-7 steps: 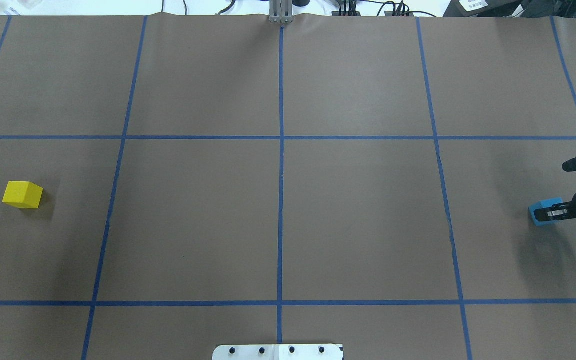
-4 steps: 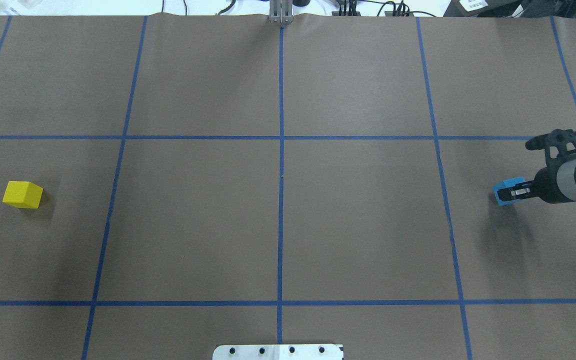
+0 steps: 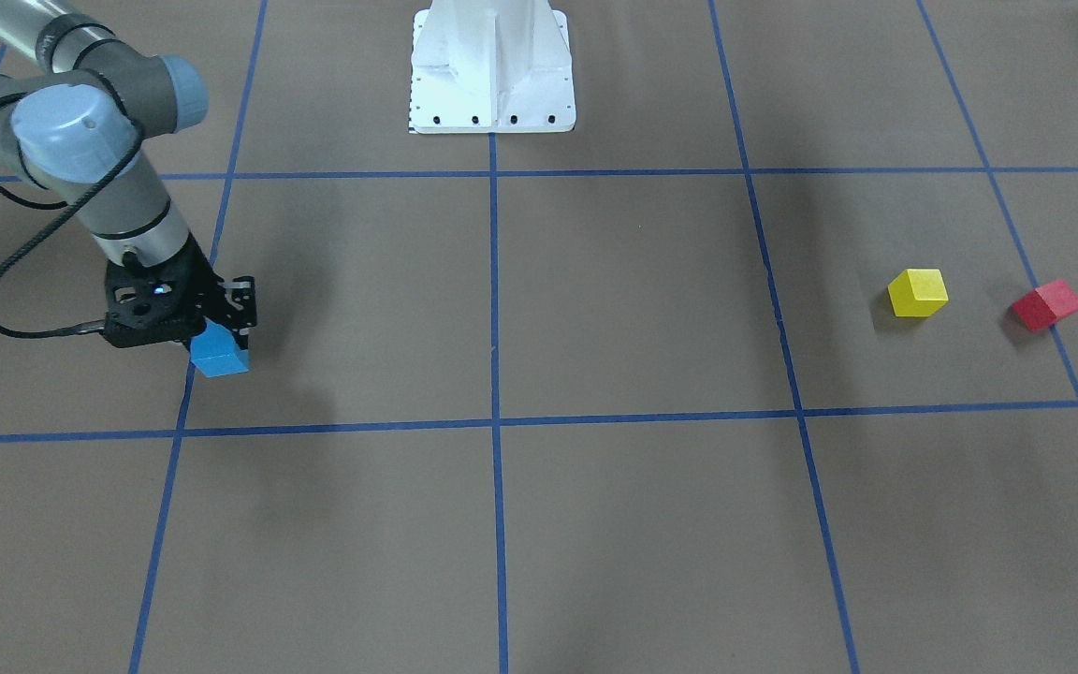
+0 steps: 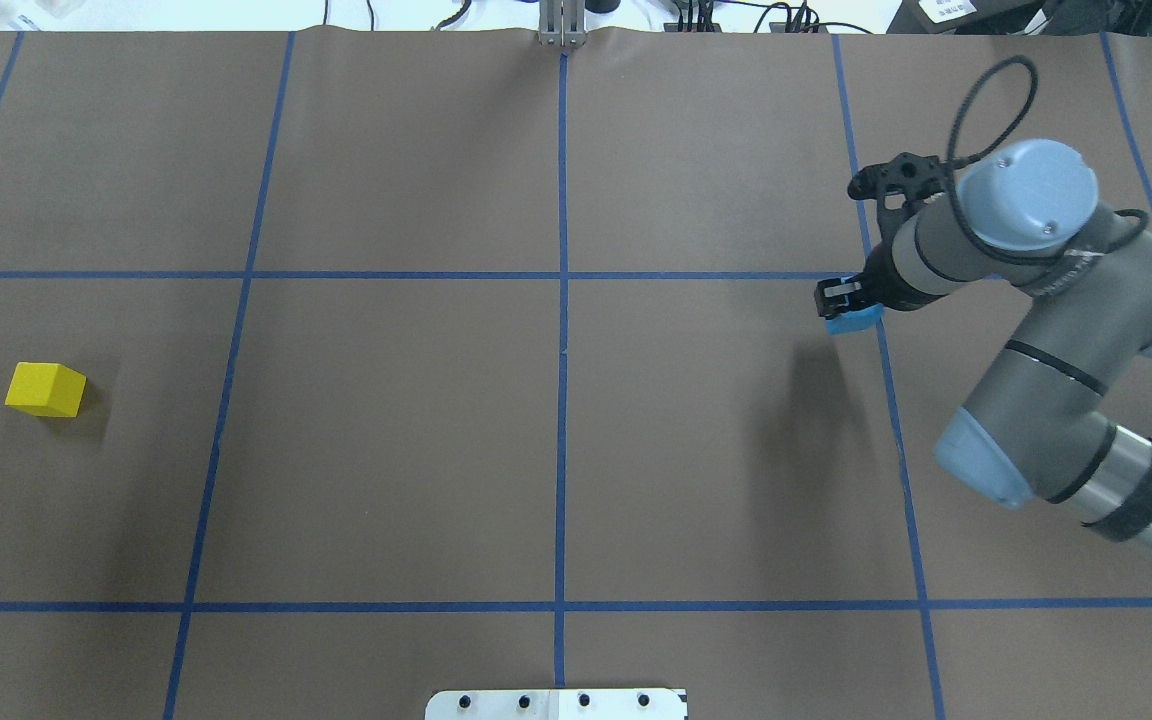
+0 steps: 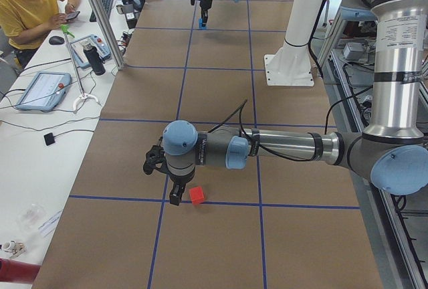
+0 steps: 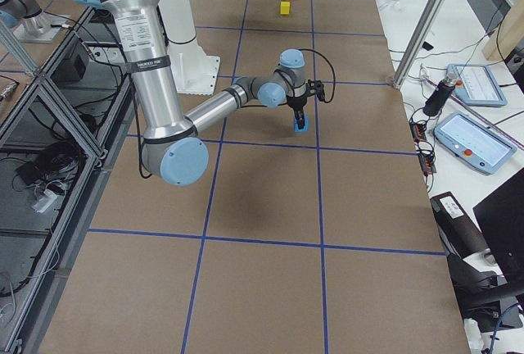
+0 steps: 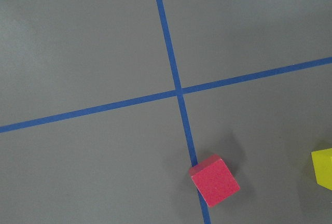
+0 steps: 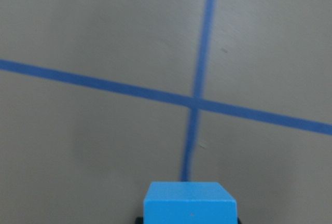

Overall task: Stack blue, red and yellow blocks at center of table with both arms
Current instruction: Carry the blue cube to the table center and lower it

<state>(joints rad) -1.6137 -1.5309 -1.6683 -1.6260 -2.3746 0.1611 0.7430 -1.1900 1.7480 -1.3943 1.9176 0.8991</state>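
Observation:
My right gripper [image 4: 839, 299] is shut on the blue block [image 4: 853, 319] and holds it above the table, right of centre. It also shows in the front view [image 3: 219, 357] and at the bottom of the right wrist view [image 8: 190, 201], over a tape crossing. The yellow block [image 4: 45, 389] lies at the far left. The red block [image 3: 1046, 304] lies just beyond it, outside the overhead view. My left gripper [image 5: 175, 197] hangs beside the red block [image 5: 196, 195]. It shows only in the exterior left view, so I cannot tell if it is open. The left wrist view shows the red block [image 7: 215, 180] below.
Blue tape lines divide the brown table into a grid, with a crossing at the middle [image 4: 563, 275]. The white robot base [image 3: 492, 65] stands at the near edge. An operator [image 5: 33, 5] sits at a side table with tablets.
My right arm has carried the blue block from the table's right edge leftward and farther from the base. The yellow block has not moved.

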